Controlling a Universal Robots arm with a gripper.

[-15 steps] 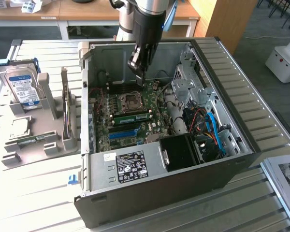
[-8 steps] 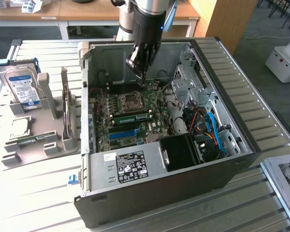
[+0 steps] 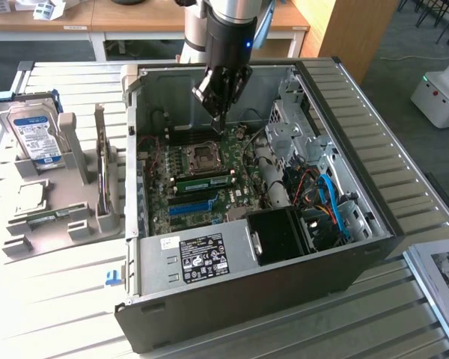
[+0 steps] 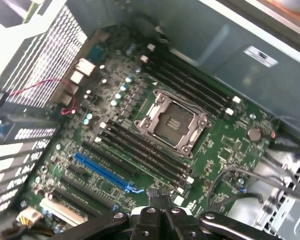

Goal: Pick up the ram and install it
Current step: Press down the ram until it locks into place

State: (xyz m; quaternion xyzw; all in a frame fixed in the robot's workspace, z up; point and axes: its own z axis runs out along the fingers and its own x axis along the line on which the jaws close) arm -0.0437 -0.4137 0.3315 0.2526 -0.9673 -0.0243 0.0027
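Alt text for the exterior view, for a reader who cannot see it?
A robot arm's shut pincer hangs inside an open computer case, above the motherboard. A green ram sits beside the processor socket. A hard drive stands in a rack at the exterior view's left.

The open computer case (image 3: 284, 217) leaves the motherboard (image 4: 140, 130) reachable from above. The closed gripper (image 3: 219, 120) hangs over the CPU socket (image 4: 172, 122). Cables (image 3: 322, 198) and a drive cage (image 3: 292, 120) crowd the exterior view's right; the power supply (image 3: 209, 254) blocks the near edge.
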